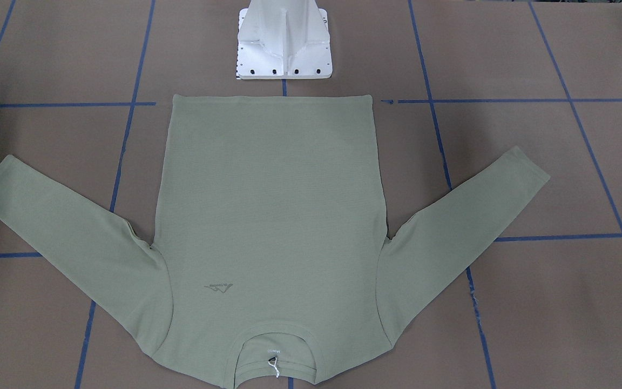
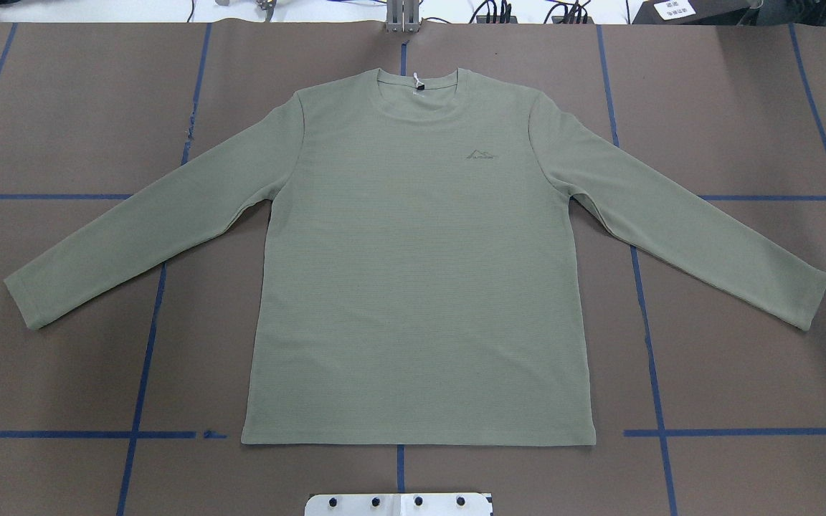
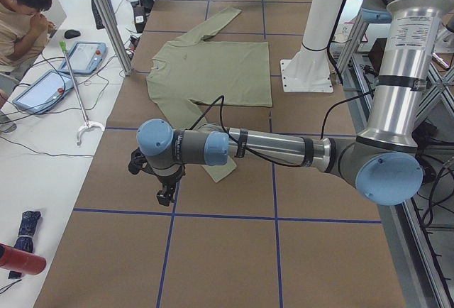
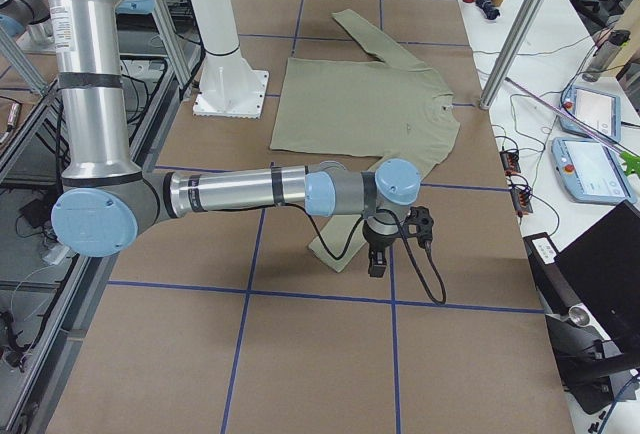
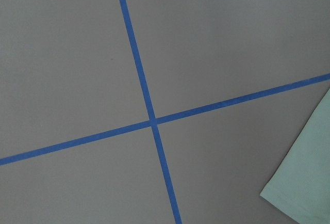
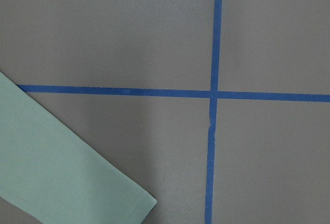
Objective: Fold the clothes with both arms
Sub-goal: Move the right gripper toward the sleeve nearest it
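Sage-green shirt flat, face up on brown table, sleeves splayed for folding | left gripper, right gripper hover beside sleeve ends, likely staged for grabs | finger gap: cannot tell

A brown table top is crossed by blue tape lines. Beside it, a white desk holds two tablets. A silver post stands near them.

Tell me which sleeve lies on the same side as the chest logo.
The sleeve reaching toward the robot's right, on the overhead view's right. The logo sits on that half of the chest; the other sleeve extends from the logo-free half.
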Controlling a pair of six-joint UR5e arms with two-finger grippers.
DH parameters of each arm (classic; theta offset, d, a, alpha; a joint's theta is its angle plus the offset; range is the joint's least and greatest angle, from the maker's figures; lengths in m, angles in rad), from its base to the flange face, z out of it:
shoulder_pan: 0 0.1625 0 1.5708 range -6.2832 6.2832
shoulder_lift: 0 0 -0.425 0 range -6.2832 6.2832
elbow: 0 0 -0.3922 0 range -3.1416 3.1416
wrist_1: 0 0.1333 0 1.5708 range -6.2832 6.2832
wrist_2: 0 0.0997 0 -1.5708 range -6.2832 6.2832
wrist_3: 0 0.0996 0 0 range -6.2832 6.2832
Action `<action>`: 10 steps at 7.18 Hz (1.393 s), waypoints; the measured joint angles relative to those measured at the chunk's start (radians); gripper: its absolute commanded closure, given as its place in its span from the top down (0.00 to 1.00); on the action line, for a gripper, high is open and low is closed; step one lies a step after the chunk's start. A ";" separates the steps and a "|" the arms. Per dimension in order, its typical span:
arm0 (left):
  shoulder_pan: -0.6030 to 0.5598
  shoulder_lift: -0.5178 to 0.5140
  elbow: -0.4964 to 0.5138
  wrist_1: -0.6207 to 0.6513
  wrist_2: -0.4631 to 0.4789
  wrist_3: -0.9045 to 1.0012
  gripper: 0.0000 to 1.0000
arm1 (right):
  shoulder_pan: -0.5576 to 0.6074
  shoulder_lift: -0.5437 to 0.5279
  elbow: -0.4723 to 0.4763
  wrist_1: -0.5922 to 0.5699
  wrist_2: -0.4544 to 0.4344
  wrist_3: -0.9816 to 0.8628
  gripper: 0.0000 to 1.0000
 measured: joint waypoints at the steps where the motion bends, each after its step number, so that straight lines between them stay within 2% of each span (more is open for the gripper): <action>1: 0.001 0.000 -0.008 -0.001 0.005 -0.001 0.99 | -0.002 -0.001 0.003 0.004 0.001 0.000 1.00; 2: 0.002 -0.001 -0.017 -0.001 0.008 -0.001 0.99 | -0.007 -0.007 0.004 0.028 0.002 -0.001 1.00; 4: 0.004 -0.007 -0.038 0.004 0.005 -0.007 1.00 | -0.039 -0.056 0.004 0.171 0.002 0.021 1.00; 6: 0.005 -0.003 -0.068 0.006 0.004 -0.017 1.00 | -0.107 -0.092 0.003 0.280 0.005 0.158 1.00; 9: 0.005 0.019 -0.117 0.003 -0.017 -0.021 1.00 | -0.199 -0.143 -0.002 0.414 0.029 0.380 0.84; 10: 0.005 0.027 -0.131 0.002 -0.030 -0.021 1.00 | -0.232 -0.158 -0.014 0.482 0.032 0.458 0.85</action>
